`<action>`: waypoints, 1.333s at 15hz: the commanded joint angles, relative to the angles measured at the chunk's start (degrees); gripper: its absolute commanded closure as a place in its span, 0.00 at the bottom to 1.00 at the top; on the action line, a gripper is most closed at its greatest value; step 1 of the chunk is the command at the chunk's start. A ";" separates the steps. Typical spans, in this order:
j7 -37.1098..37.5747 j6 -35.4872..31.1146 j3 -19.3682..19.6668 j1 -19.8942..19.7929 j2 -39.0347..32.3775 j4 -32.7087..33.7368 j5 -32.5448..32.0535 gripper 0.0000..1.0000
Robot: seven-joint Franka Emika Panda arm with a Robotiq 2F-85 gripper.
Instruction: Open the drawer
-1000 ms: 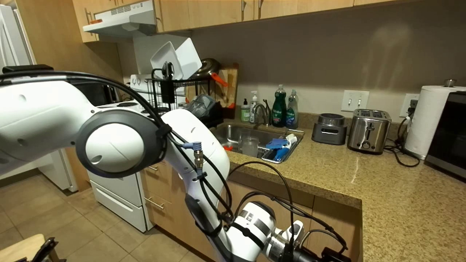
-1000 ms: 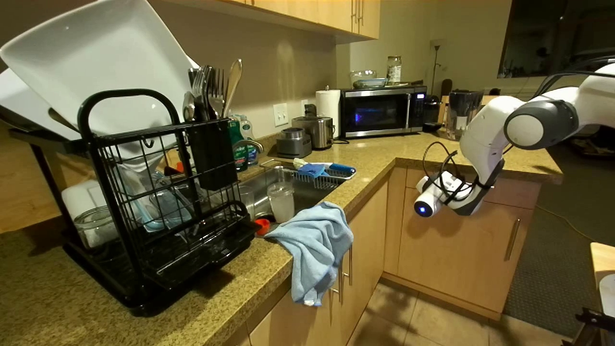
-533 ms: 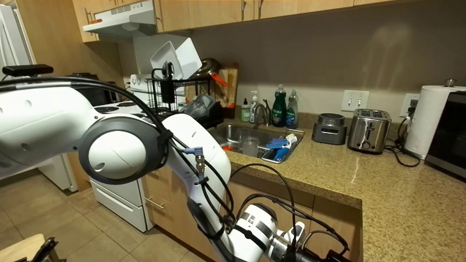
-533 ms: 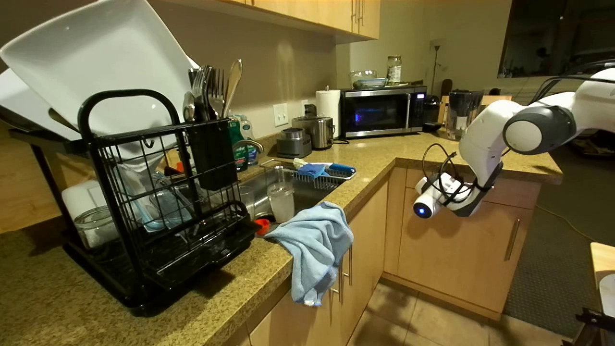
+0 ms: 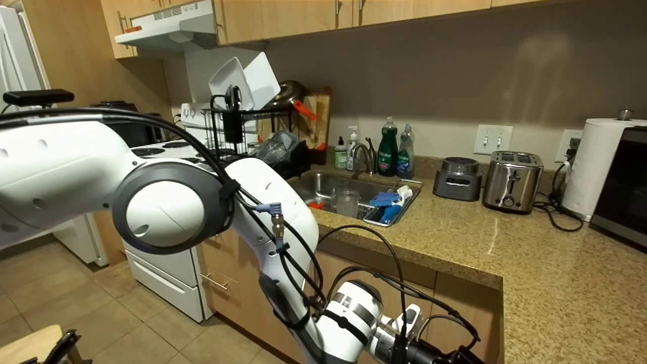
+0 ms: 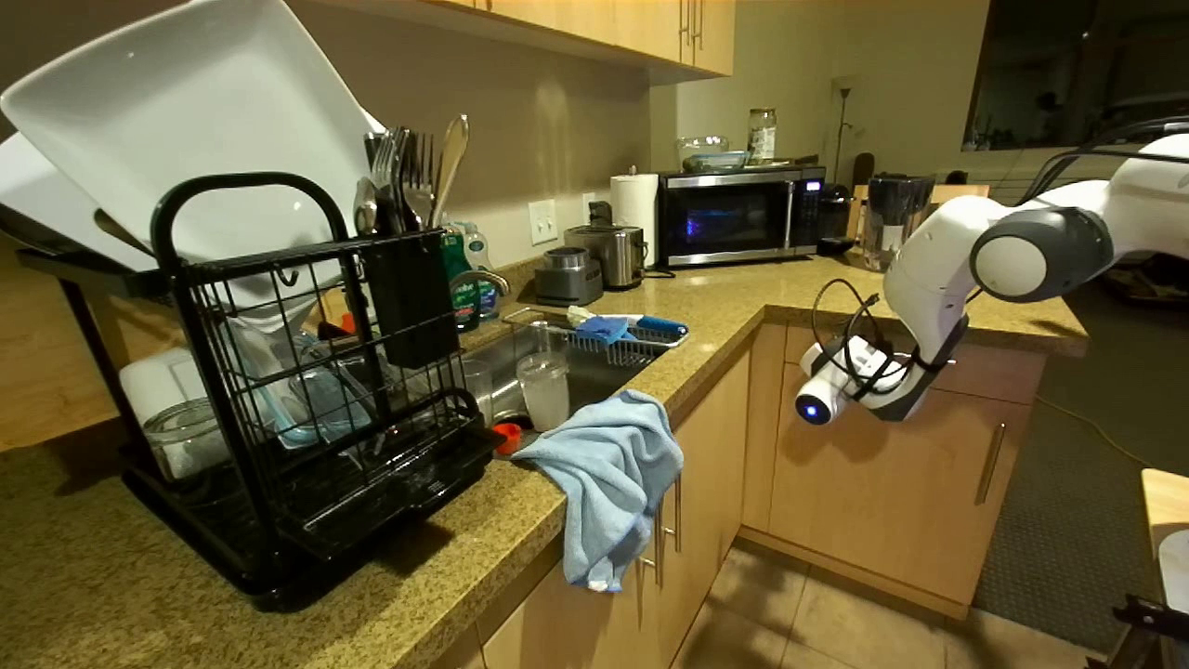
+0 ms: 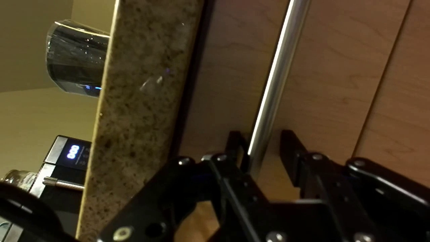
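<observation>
"Under the edge of the bench (image 7: 144, 101), is that the drawer (image 7: 329, 74) which we must open?"

"Yes, just above the cabinet door (image 6: 882, 502). It looks closed, and its metal bar handle (image 7: 279, 74) runs along its front."

"Why does the arm (image 6: 938, 260) bend so low?"

"I suppose because the drawer lies beneath the bench, so it must reach down to meet the handle from the front."

"And how are the jaws?"

"They are partly closed and still closing, with the handle between them in the wrist view. A gap shows on one side; on the other the handle lies very near, and I cannot tell if it touches. They are set across it, I think, to pinch it squarely."

"What is then the next step?"

"In my judgement, squeeze and pull straight back. If the jaws do not reach far enough around the handle, which I cannot confirm, they may slip."
</observation>
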State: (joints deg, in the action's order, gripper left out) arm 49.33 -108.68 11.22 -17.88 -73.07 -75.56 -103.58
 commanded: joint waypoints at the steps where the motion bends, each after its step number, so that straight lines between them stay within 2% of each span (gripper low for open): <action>1: -0.37 1.36 0.68 0.76 -1.19 0.41 0.34 0.94; 3: 0.81 2.84 0.73 1.64 -0.74 -0.84 0.02 0.99; 5: 2.49 3.43 0.72 2.43 -0.30 -2.21 -0.25 0.96; 13: 10.65 8.41 0.01 7.26 2.99 -11.42 -1.99 0.96; 20: 15.78 9.84 -2.57 10.96 10.65 -24.62 -3.42 0.96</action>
State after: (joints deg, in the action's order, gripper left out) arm 61.94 -97.46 10.23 -7.98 -68.06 -90.81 -104.06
